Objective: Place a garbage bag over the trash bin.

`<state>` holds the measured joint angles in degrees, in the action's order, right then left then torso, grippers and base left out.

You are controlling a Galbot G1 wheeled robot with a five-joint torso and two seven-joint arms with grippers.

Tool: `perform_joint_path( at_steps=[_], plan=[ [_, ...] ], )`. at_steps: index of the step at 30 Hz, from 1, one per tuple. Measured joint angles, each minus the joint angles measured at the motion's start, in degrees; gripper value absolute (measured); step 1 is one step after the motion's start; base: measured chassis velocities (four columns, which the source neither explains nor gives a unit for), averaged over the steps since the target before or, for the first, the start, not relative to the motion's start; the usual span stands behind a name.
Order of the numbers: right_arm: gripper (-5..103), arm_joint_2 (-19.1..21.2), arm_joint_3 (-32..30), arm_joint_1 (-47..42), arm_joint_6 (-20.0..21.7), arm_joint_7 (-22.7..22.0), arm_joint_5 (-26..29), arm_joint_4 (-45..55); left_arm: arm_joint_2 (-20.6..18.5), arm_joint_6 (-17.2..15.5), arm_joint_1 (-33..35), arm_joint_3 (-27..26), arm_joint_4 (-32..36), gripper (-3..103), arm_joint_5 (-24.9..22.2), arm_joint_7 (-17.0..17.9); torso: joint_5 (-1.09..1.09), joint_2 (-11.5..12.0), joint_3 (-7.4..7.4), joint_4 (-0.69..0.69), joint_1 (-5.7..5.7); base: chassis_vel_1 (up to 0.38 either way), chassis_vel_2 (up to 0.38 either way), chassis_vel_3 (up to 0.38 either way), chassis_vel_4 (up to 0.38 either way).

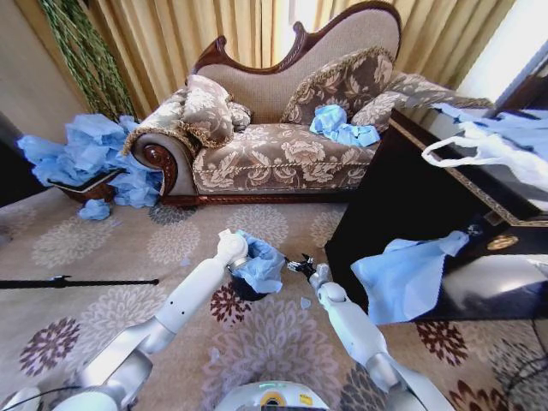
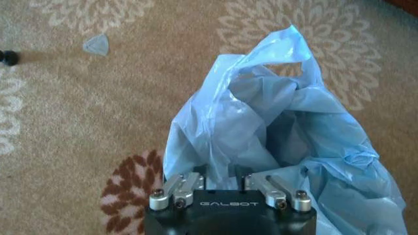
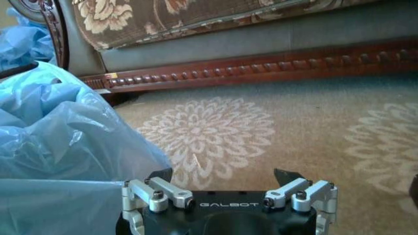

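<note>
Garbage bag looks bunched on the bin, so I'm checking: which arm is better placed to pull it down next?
Probably left: the left end effector already sits at the garbage bag over the trash bin. The right end effector hangs open beside it.

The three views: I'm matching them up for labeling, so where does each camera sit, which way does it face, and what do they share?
Head view: from the head, looking down at the carpet and sofa; both arms show, flanking the trash bin.
Left wrist view: looks past the left gripper, its fingers closed on the garbage bag.
Right wrist view: low, facing the sofa base; the right gripper is open.
Shared: all three show the garbage bag.
</note>
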<state>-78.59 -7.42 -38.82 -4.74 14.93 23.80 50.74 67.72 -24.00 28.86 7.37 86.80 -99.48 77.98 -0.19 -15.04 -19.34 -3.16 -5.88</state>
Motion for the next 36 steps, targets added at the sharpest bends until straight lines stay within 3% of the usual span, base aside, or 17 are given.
perform_joint_path(
  at_steps=[1,2,3,4,7,8,10,11,19,36],
  plan=[
    [100,0.0,0.0,0.0,0.0,0.0,0.0,0.0,0.0,0.0,0.0,0.0,0.0,38,0.0,0.0,0.0,0.0,0.0,0.0,0.0,0.0,0.0,0.0,0.0],
    [100,0.1,0.0,0.0,0.0,0.0,0.0,0.0,0.0,0.0,0.0,0.0,0.0,28,0.0,0.0,0.0,0.0,0.0,0.0,0.0,0.0,0.0,0.0,0.0],
    [100,0.2,0.0,0.1,0.0,0.0,0.1,-0.1,0.1,0.0,0.0,0.1,-0.1,28,0.0,0.0,0.0,0.0,0.0,0.0,0.0,0.0,0.0,0.0,0.0],
    [100,0.4,0.0,0.2,0.0,-0.1,0.1,-0.2,0.2,0.1,0.0,0.1,-0.1,16,0.0,0.0,-0.01,0.0,0.0,0.0,0.0,0.0,0.0,0.0,0.0],
    [100,0.4,0.0,0.3,0.0,-0.2,0.2,-0.5,0.2,0.1,0.0,0.2,-0.1,16,0.1,-0.1,0.0,0.0,0.0,0.0,0.0,0.0,0.0,0.0,0.0],
    [100,0.4,0.0,0.4,0.0,-0.4,0.2,-0.6,0.1,0.2,0.0,0.2,-0.1,6,0.1,-0.1,-0.01,0.0,0.0,0.0,0.01,0.0,0.0,0.0,0.0],
    [100,0.4,0.0,0.4,0.0,-0.6,0.2,-0.7,0.1,0.2,0.0,0.2,0.0,6,0.1,-0.1,-0.01,0.0,0.0,0.0,0.0,0.0,0.0,0.0,0.0],
    [100,0.3,0.0,0.4,0.0,-0.6,0.2,-0.7,0.1,0.3,0.0,0.2,0.0,1,0.1,-0.1,-0.01,0.0,0.0,0.0,0.01,0.0,0.0,0.0,0.0],
    [100,0.0,0.0,0.3,0.0,-0.7,0.2,-0.7,-1.7,0.5,0.5,0.2,2.3,0,-0.4,0.0,-0.01,0.0,0.0,-0.01,0.0,0.0,0.0,0.0,0.0],
    [100,-1.2,0.5,0.2,0.1,-0.8,-0.4,-0.4,-15.3,0.3,6.2,-4.0,16.7,0,-6.3,1.3,-0.02,0.0,0.0,0.0,0.0,0.0,0.0,0.0,0.0]
  ],
)
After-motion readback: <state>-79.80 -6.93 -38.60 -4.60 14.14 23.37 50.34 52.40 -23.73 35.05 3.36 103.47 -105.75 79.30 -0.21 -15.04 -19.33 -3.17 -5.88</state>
